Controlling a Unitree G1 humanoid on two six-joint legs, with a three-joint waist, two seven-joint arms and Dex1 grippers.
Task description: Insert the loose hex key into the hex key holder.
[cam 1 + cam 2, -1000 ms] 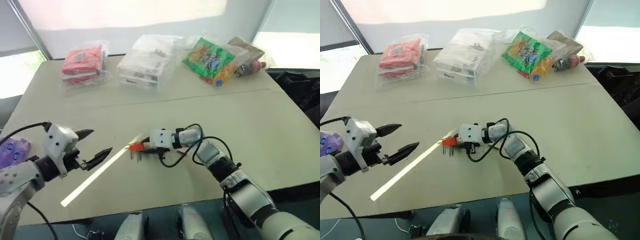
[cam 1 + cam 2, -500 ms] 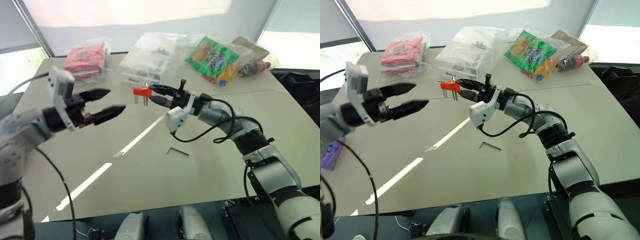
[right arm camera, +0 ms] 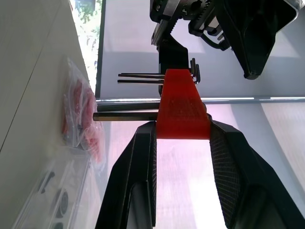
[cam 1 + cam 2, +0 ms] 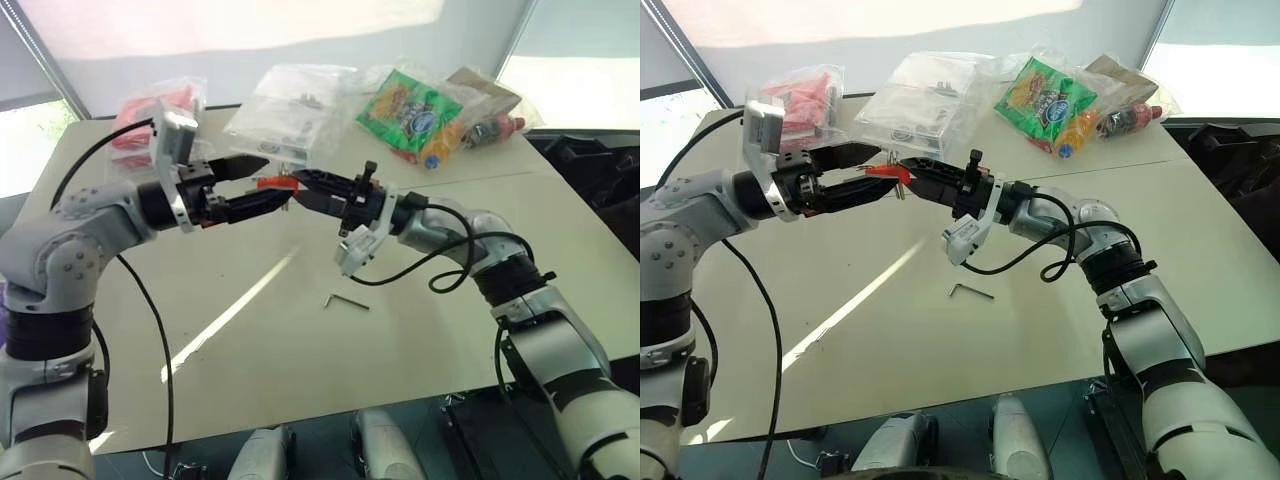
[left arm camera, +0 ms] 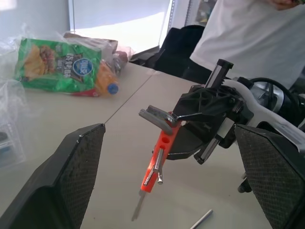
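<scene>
A pale beige table [image 4: 520, 260] sits before a bright window. Nearest the robot, the loose hex key [image 4: 346, 300] lies flat on the bare tabletop, untouched and well below both arms.

Above it, held up in the air, the right gripper [image 4: 300, 183] is clenched on one end of the hex key holder [image 5: 160, 159], its two pads squeezing the orange-red block with the grey keys sticking out to one side. The left gripper [image 4: 262, 182] faces it with its fingers spread wide, one on either side of the holder's free end; whether either fingertip already touches the plastic is hard to tell.

Farther back, a red packet [image 4: 795, 95], a clear bag of parts [image 4: 925, 95], a green snack bag [image 4: 1048, 98] and a bottle [image 4: 1120, 118] line the far edge.

The risk I see is in a handover: if the left fingers close off-centre or catch the protruding keys, the block could twist or drop. And the loose key is still to be picked up.
</scene>
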